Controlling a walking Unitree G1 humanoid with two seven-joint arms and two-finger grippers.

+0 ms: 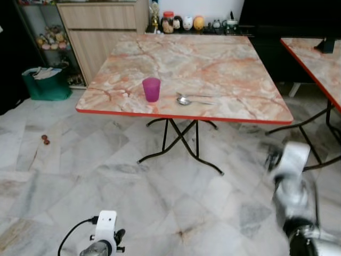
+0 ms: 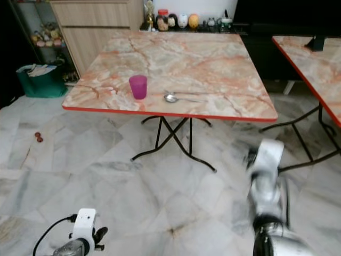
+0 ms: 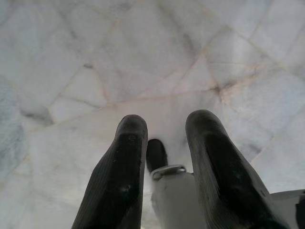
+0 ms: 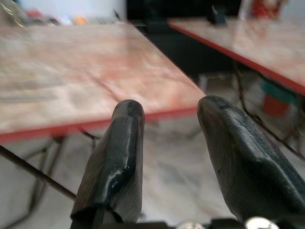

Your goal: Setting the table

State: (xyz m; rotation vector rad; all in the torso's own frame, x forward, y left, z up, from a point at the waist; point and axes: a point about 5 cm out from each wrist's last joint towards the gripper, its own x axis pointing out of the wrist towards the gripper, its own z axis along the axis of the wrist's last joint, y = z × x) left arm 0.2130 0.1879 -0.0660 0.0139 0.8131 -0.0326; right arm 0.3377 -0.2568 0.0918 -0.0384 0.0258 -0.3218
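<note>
A purple cup [image 1: 151, 89] stands upright near the front edge of the marble-patterned folding table [image 1: 213, 58]. A metal spoon [image 1: 184, 100] lies just to its right on the tabletop. My right arm [image 1: 292, 176] is raised and blurred below the table's front right corner. In the right wrist view my right gripper [image 4: 164, 114] is open and empty, pointing at the table's red edge [image 4: 71, 128]. My left arm [image 1: 105, 229] hangs low over the floor. My left gripper [image 3: 164, 129] is open, with floor tiles beyond it.
A second marble table [image 1: 314, 58] stands to the right with its black legs close to my right arm. A green bag [image 1: 45, 85] and a wooden cabinet [image 1: 101, 26] are at the back left. Jars [image 1: 181, 22] line the back wall. Small brown bits [image 1: 45, 140] lie on the floor.
</note>
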